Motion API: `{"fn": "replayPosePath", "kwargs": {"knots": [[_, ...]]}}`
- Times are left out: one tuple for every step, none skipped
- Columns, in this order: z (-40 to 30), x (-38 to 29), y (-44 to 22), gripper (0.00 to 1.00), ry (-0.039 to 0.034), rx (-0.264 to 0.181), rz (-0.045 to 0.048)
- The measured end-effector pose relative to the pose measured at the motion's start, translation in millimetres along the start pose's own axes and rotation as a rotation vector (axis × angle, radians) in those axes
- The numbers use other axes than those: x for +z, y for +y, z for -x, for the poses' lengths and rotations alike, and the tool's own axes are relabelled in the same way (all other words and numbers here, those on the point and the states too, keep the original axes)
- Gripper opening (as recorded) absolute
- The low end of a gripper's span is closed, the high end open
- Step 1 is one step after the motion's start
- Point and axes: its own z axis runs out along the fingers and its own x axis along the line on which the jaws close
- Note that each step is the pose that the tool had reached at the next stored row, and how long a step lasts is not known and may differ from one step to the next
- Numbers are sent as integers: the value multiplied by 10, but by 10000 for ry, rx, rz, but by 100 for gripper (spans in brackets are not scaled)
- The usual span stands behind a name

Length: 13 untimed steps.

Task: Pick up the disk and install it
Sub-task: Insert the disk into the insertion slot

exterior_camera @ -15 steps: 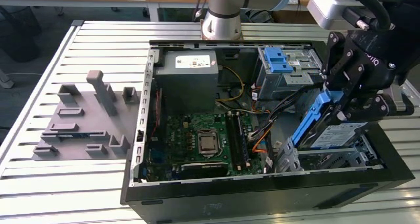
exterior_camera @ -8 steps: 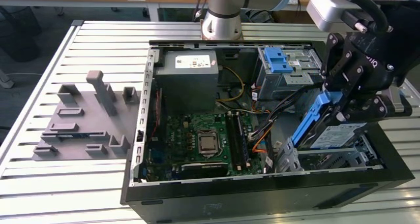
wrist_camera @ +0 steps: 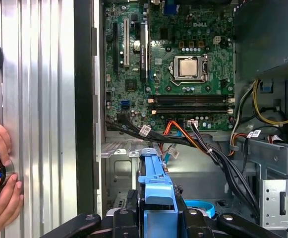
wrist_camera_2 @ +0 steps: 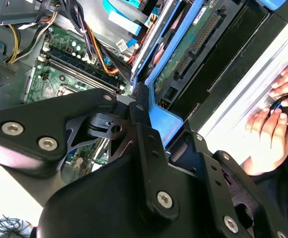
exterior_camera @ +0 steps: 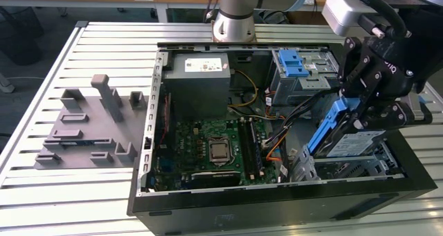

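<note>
Gripper (exterior_camera: 360, 114), closed on the disk (exterior_camera: 351, 140) by its blue rails, holds it tilted just above the drive cage (exterior_camera: 360, 168), where that tilt could jam a rail on the cage's edge or snag cables (exterior_camera: 301, 109) beside it.

At the right of the frame the black tool (exterior_camera: 361, 119) grips the disk (exterior_camera: 349, 142), tilted on edge over the drive cage (exterior_camera: 349, 168) in the lower right corner of the open case (exterior_camera: 263, 202), which lies on the slatted surface (exterior_camera: 104, 44) beside a grey fixture (exterior_camera: 83, 127).
</note>
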Motion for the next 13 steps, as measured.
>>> {"fn": "replayPosePath", "kwargs": {"knots": [[0,4,0,36,0,0,0],[0,7,0,36,-1,0,0],[0,11,0,36,-1,0,0],[0,15,0,36,-1,0,0],[0,19,0,36,-1,0,0],[0,22,0,36,-1,0,0],[0,26,0,36,-1,0,0],[0,29,0,36,0,0,0],[0,33,0,36,-1,0,0],[0,37,0,36,0,0,0],[0,41,0,36,-1,0,0],[0,45,0,36,-1,0,0],[0,48,0,36,0,0,0]]}}
